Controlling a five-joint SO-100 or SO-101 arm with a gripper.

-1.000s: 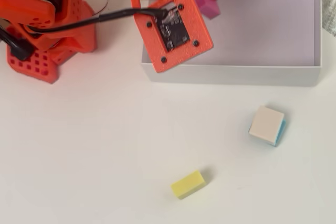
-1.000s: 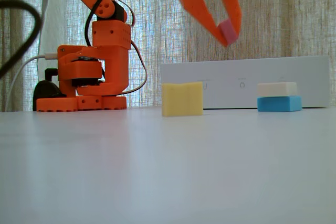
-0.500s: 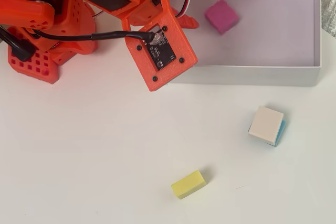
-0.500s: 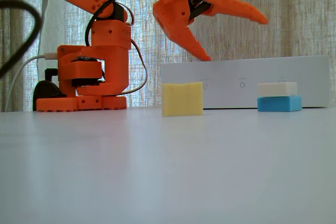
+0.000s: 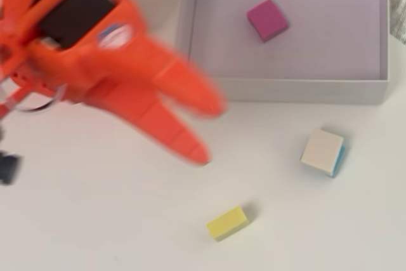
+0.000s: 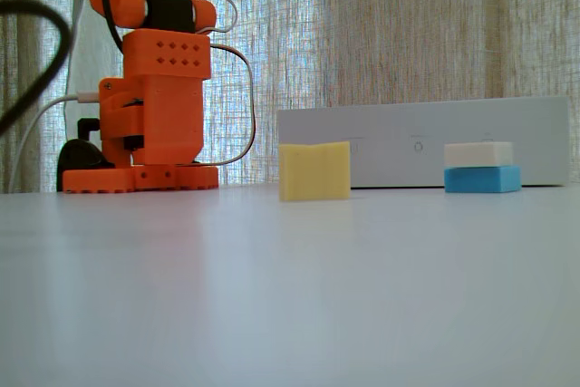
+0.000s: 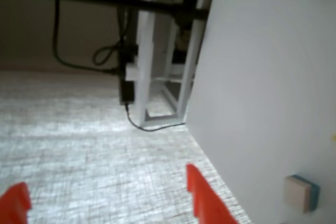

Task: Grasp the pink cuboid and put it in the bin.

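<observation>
The pink cuboid [image 5: 267, 19] lies on the floor of the bin [image 5: 285, 90], near its far wall in the overhead view. In the fixed view the bin [image 6: 426, 142] shows only its white front wall, which hides the cuboid. My orange gripper [image 5: 208, 128] is blurred, open and empty, over the table left of the bin's near corner. Its two fingertips are spread wide in the wrist view, where the gripper [image 7: 107, 203] holds nothing. In the fixed view the arm [image 6: 159, 88] is folded back above its base and the gripper is out of frame.
A yellow block [image 5: 227, 222] [image 6: 314, 170] lies on the table in front of the bin. The cream-topped block with a blue side [image 5: 323, 152] [image 6: 482, 167] [image 7: 300, 192] sits to its right, close to the bin's front wall. Cables hang by the arm's base.
One second ago the gripper held the pink cuboid above the bin. It then opened and let go, and the arm has swung back left toward its base, out of the fixed view.
</observation>
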